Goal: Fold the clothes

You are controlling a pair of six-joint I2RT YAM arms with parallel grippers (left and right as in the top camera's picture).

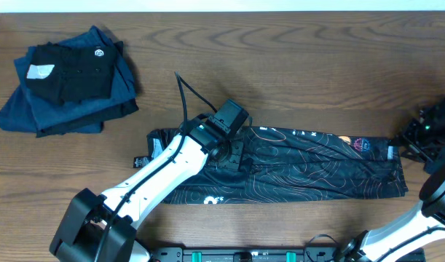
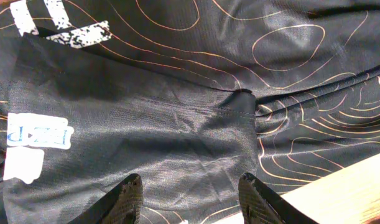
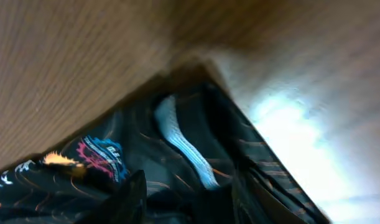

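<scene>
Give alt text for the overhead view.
A black T-shirt with orange contour lines lies folded into a long strip on the wooden table. The left gripper is over its left half, the right gripper at its right end; a stack of folded clothes sits top left.

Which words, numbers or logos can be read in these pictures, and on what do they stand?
No text reads clearly.
Black T-shirt: white lettering cut off, unreadable.
Blue-white logo: blurred.
Round coloured logo: blurred.
Folded pile: white emblem, too small.
</scene>
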